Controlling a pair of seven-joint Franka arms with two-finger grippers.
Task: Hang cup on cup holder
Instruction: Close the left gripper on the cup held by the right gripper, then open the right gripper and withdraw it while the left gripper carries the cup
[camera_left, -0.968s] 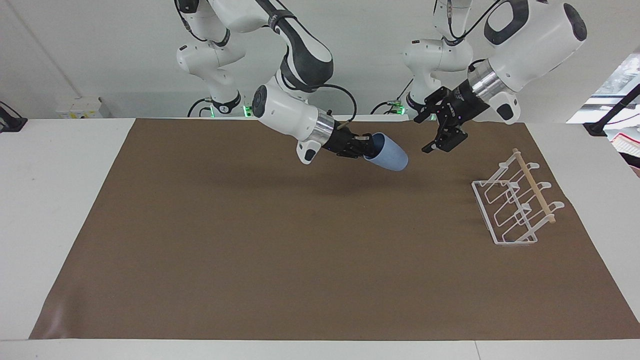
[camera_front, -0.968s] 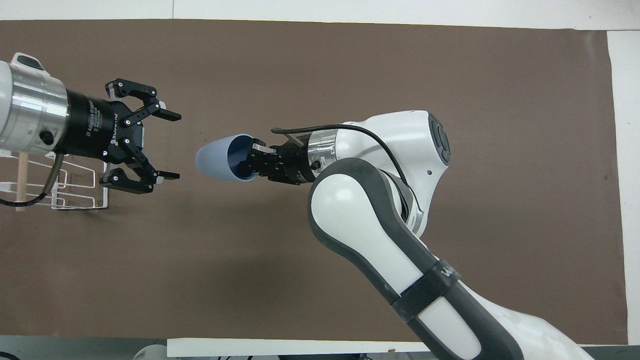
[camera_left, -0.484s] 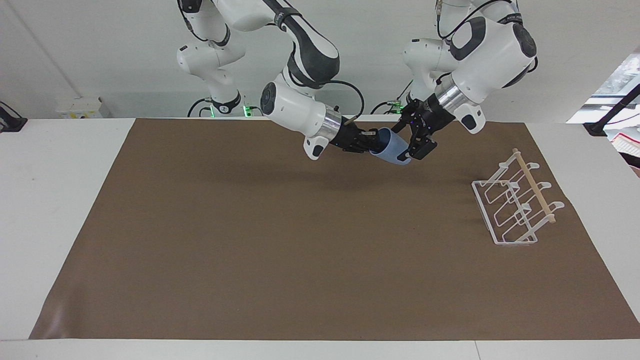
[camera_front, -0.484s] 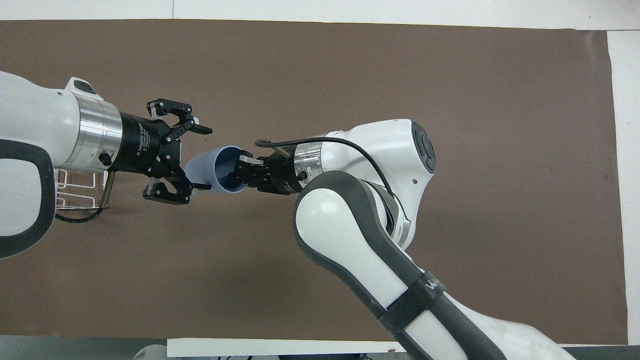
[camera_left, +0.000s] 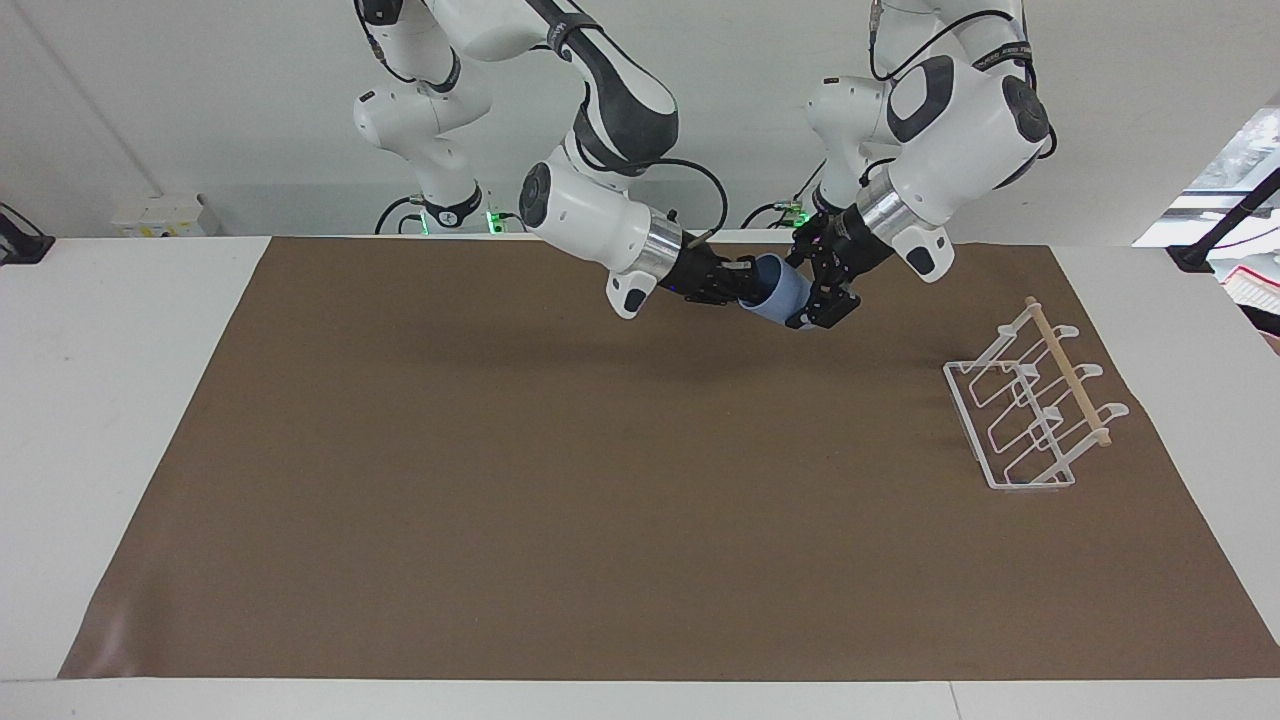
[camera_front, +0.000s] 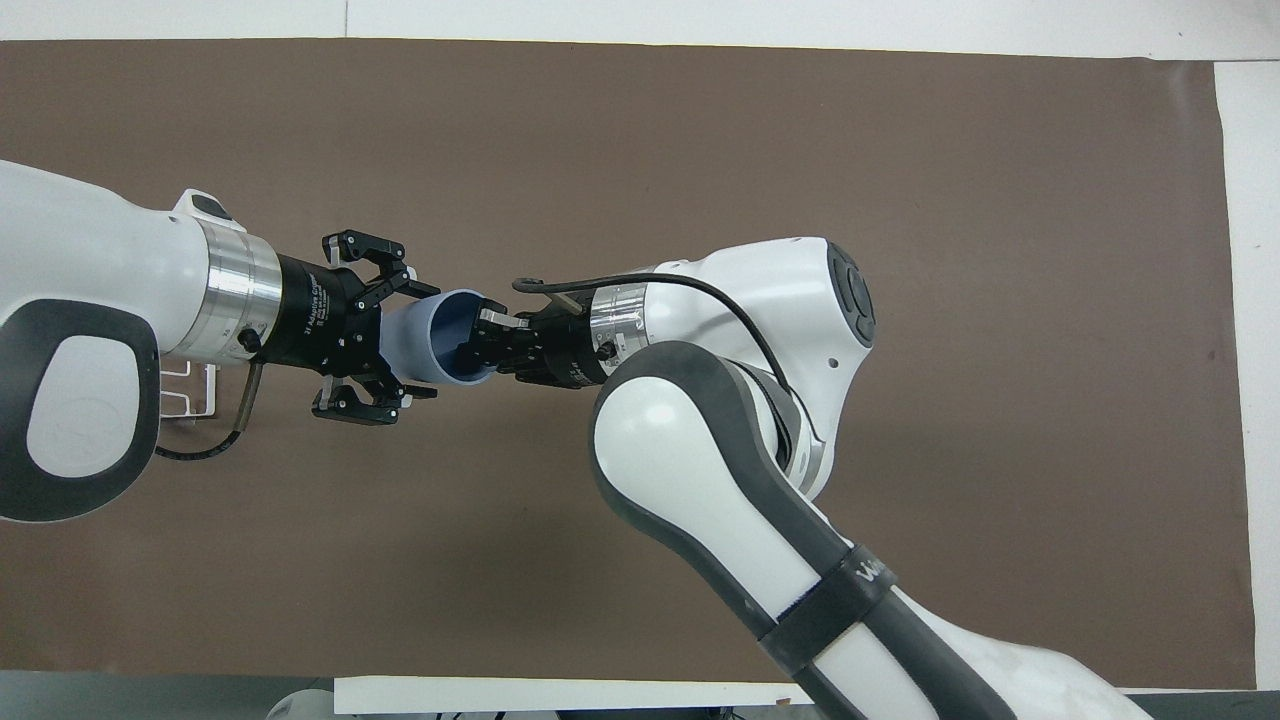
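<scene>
Cup (camera_left: 782, 296), held aloft over the brown mat (camera_left: 600, 500), is clamped at its rim by the right gripper (camera_left: 738, 286). Left gripper (camera_left: 812, 300) straddles its rounded base, fingers not visibly closed. Cup holder (camera_left: 1030, 412) stands unobstructed near the mat's edge at the left arm's end.

White lettering ran along my left hand's (camera_front: 400, 340) black wrist, too small for me to read.

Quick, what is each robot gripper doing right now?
Right gripper: shut on the blue cup's rim, holding it in the air.
Left gripper: around the cup's base; not gripping it yet.
</scene>
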